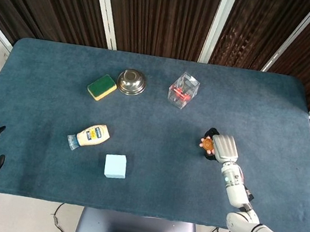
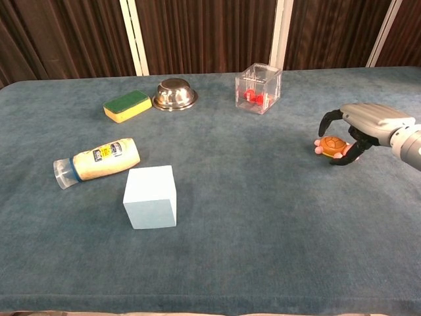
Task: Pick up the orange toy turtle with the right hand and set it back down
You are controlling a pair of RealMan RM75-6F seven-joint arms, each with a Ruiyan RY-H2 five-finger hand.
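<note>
Curling around the orange toy turtle (image 2: 332, 145), the right hand (image 2: 358, 125) is being seen just to the right of it, fingers on either side; whether it is actually gripped cannot be told.

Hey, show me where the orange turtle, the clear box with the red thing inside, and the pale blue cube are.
orange toy turtle (image 2: 333, 144), chest view, on its shell.
clear box (image 2: 259, 87), chest view, on its front wall.
pale blue cube (image 2: 150, 201), chest view, on its front face.
</note>
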